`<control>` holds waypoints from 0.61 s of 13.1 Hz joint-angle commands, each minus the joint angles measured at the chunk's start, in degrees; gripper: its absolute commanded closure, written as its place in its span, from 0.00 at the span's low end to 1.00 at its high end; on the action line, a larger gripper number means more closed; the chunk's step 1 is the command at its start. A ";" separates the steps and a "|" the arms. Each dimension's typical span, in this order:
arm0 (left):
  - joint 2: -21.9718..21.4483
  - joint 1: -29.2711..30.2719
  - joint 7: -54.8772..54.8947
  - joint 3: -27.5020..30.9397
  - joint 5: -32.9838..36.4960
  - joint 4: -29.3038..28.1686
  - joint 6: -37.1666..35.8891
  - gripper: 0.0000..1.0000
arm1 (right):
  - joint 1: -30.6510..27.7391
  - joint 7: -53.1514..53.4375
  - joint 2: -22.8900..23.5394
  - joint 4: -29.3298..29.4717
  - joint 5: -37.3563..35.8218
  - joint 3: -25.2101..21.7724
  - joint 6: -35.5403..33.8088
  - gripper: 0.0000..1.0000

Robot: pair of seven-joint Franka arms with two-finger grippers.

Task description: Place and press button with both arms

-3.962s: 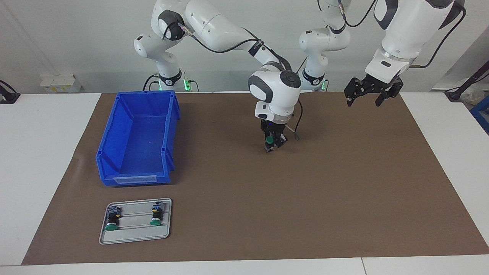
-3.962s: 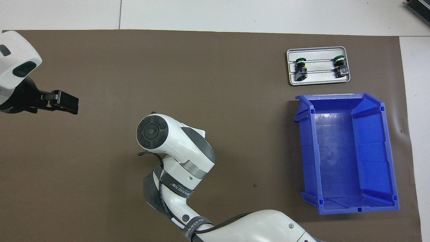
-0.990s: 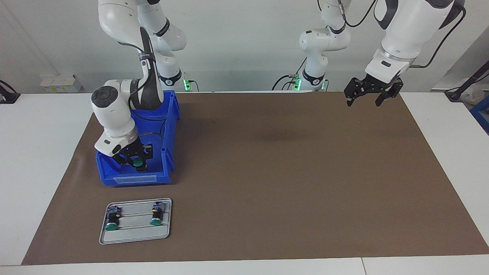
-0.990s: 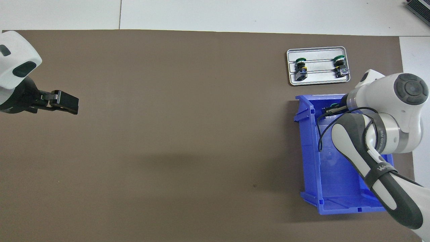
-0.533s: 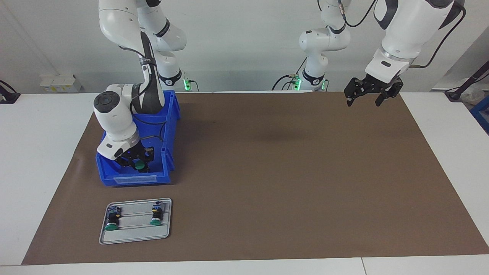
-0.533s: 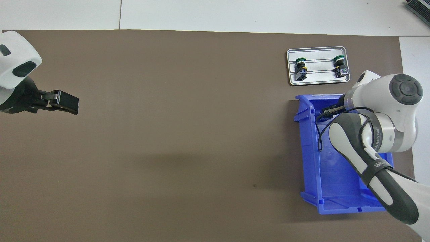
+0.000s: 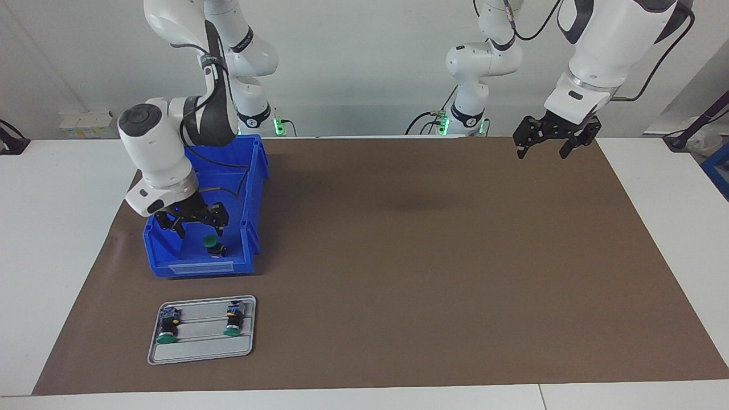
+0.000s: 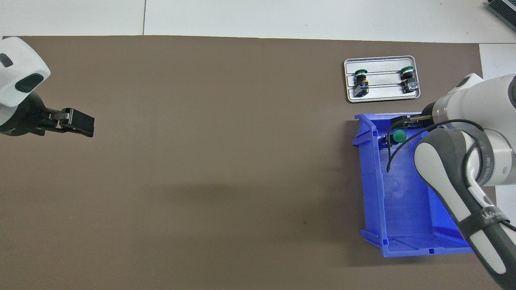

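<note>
Button is lying in the blue bin, green cap up; right gripper is hovering released above it, while left gripper is waiting, open.

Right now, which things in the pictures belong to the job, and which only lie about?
Belong to the job:
- button, lying in the blue bin
- right end effector, open, above that button
- left end effector, open, waiting over the mat

Only lying about:
- gray tray
- two more buttons on it
- brown mat
</note>
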 commanded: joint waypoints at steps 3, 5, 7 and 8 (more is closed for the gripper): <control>-1.88 0.66 0.15 -0.32 0.42 -2.04 -0.08 0.00 | 0.44 10.12 -4.44 8.70 1.07 1.00 -13.34 0.04; -1.88 0.66 0.15 -0.32 0.42 -2.04 -0.08 0.00 | 0.44 10.21 -4.35 13.80 1.07 1.09 -17.66 0.03; -1.88 0.75 0.15 -0.32 0.42 -2.04 -0.08 0.00 | 0.44 10.39 -3.74 19.25 1.07 1.01 -22.14 0.03; -1.88 0.66 0.15 -0.32 0.42 -2.04 -0.08 0.00 | 0.44 10.56 -3.56 21.80 1.07 1.09 -24.42 0.03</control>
